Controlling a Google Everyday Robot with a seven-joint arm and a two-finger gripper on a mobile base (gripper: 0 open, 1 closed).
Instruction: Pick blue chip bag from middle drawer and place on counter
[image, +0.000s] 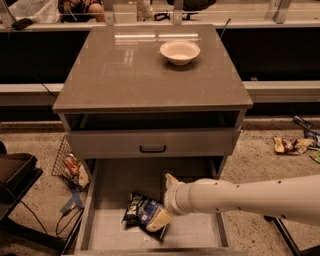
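The blue chip bag (139, 210) lies crumpled on the floor of the open middle drawer (114, 184), near its middle. My gripper (163, 201) reaches in from the right on a white arm and sits at the bag's right edge. Its fingers are spread apart: the lower finger (158, 221) rests on the bag's right end, and the upper one points toward the back of the drawer. The bag is not held. The counter (145, 75) is the grey-brown cabinet top above the drawers.
A white bowl (180, 51) stands at the counter's back right. A shut drawer front with a black handle (152, 148) is above the open drawer. A wire basket with red wrappers (71, 165) sits on the floor to the left, loose wrappers (290, 145) to the right, and a black stand (15, 175) at far left.
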